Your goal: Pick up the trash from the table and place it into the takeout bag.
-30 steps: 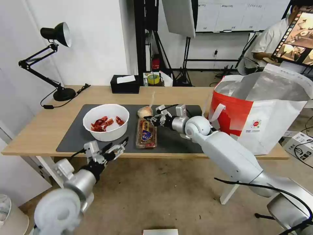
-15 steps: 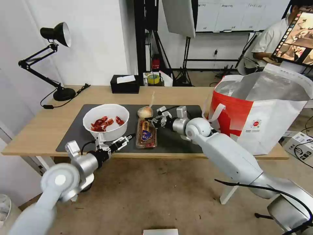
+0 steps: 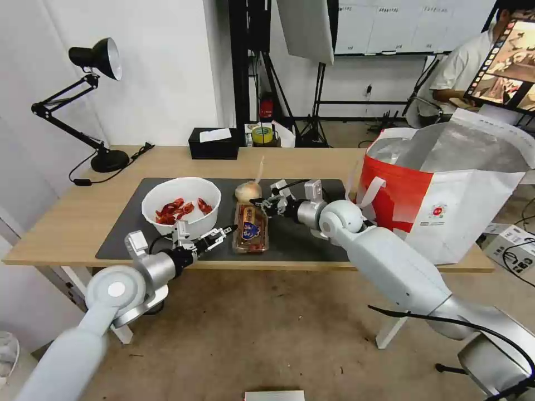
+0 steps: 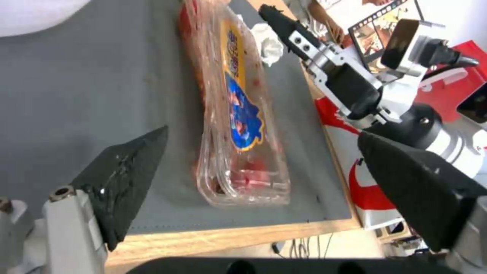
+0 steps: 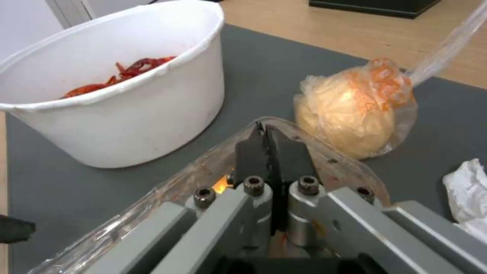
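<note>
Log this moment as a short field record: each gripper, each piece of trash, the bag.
right gripper: shut on the far rim of the clamshell box
left gripper: open, at the mat's near edge, facing the box's near end, not touching
bowl: on the mat, holds red shells
knotted bag: on the mat beyond the box
tissue: on the mat beside the knotted bag
takeout bag: open, upright at the table's right end

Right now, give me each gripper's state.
Left gripper: open, holding nothing, facing the near end of the clamshell box.
Right gripper: fingers shut on the clamshell box's far rim.
</note>
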You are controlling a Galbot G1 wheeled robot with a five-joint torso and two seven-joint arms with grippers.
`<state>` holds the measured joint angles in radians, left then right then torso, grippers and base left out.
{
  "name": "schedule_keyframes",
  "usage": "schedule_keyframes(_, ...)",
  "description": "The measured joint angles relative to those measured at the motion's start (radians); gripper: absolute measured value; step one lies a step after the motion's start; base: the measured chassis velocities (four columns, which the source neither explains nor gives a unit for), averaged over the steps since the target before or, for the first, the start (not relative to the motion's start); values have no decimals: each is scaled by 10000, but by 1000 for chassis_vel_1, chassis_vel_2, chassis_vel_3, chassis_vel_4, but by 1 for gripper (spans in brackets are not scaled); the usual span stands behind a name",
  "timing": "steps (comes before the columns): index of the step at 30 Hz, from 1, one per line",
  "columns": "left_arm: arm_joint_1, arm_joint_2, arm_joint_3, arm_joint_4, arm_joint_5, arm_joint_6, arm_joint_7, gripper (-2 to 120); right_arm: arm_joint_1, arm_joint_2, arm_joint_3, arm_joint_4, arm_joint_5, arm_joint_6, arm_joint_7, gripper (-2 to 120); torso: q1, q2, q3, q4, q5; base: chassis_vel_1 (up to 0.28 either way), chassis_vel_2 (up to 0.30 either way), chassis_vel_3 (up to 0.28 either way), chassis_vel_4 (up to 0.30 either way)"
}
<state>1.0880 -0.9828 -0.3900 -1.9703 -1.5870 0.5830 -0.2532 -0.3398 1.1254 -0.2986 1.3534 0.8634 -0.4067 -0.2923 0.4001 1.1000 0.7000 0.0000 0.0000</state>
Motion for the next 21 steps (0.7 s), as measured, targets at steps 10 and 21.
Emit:
schedule_keyframes(10, -170, -313, 247, 215, 94, -170, -75, 100, -2, -10, 1, 21, 32, 9, 8, 0, 0, -1, 0, 0, 0, 0, 0, 0, 0)
schedule_keyframes(21, -268, -640, 407, 464, 511, -287, -360, 100, -75, -41, 20, 34, 42, 39, 10, 0, -1, 0, 0, 0, 0, 0, 0, 0, 0)
